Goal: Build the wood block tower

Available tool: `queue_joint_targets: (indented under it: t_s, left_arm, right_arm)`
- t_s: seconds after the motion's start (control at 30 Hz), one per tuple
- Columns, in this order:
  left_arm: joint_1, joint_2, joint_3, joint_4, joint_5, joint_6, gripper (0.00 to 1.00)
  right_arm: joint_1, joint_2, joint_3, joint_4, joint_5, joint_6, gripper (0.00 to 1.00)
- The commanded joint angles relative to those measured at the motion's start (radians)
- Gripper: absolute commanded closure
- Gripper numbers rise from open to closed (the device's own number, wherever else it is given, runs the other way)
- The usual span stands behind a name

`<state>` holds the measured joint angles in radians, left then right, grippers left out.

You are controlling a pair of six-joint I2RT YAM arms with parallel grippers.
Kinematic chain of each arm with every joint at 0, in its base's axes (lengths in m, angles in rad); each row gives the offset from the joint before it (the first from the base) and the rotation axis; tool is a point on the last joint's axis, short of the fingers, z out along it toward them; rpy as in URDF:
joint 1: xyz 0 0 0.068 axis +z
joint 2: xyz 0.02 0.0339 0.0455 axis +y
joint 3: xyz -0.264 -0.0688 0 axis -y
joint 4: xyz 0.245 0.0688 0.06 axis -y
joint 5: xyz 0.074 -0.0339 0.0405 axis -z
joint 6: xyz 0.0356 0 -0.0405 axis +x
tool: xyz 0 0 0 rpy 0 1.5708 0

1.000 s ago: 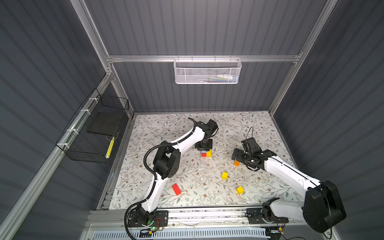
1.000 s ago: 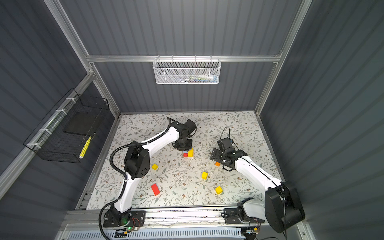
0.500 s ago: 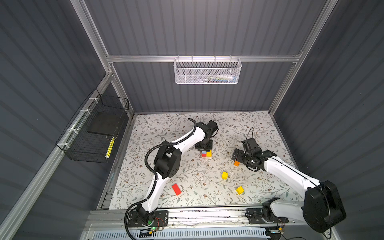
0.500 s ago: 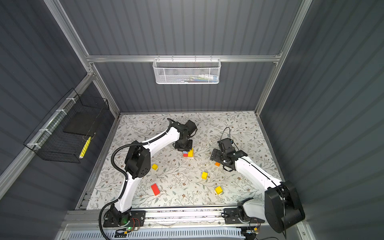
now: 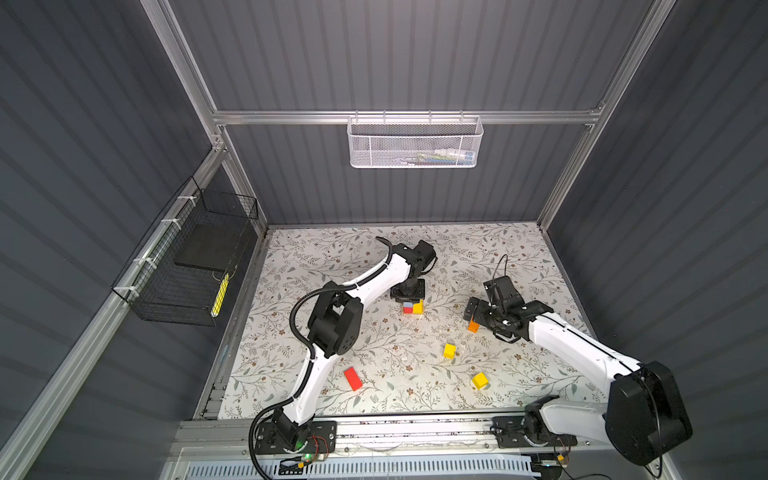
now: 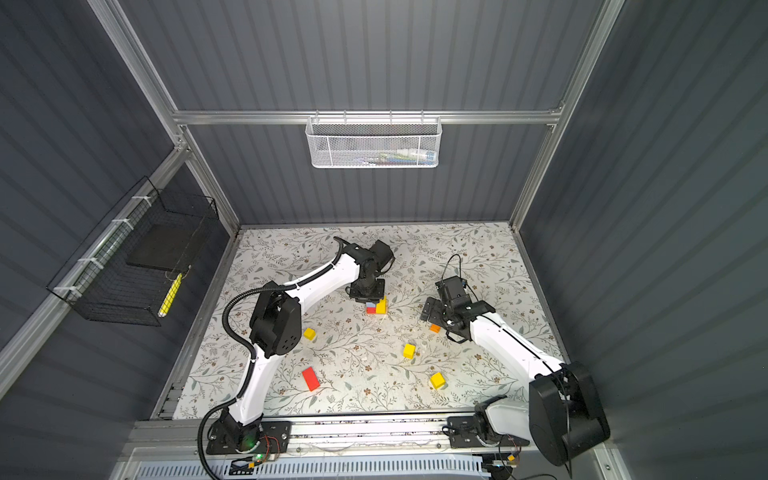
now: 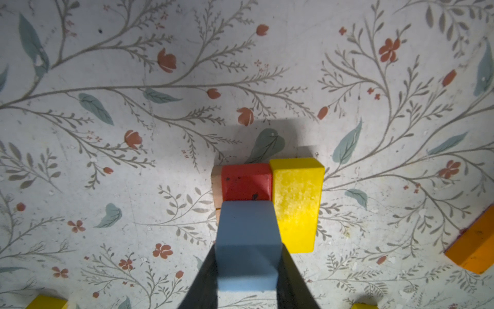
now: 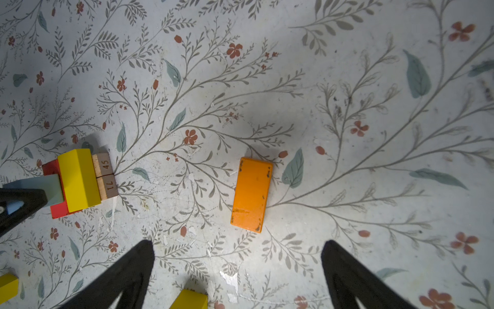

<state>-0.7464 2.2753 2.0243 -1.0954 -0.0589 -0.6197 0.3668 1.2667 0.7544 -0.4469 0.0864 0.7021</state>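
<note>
Pinching the blue cube (image 7: 247, 230) at the tower (image 5: 412, 308) with my left gripper (image 7: 248, 267); my right gripper (image 8: 238, 245) gapes empty by the orange brick (image 8: 251, 194).

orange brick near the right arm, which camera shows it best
The right wrist view: the orange brick lies flat, whole and unobstructed, ahead of the open right gripper. The left wrist view catches only one end at the frame edge. In both top views it is a small orange patch beside the gripper.
</note>
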Motion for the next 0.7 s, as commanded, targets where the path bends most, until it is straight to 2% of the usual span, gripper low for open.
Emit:
queue_joint_targets:
  t_s: [0.0, 0.33, 0.67]
  left_arm:
    - [-0.001, 0.033, 0.018, -0.007, 0.008, -0.018, 0.65]
    - [0.0, 0.029, 0.023, -0.002, 0.009, -0.024, 0.62]
    - [0.0, 0.024, 0.022, 0.002, 0.01, -0.028, 0.64]
  right_arm:
    - [-0.005, -0.005, -0.015, 0.001, 0.0, -0.007, 0.01]
    - [-0.009, -0.011, -0.024, 0.002, -0.001, -0.004, 0.01]
    - [-0.011, -0.016, -0.03, 0.001, 0.002, -0.003, 0.01]
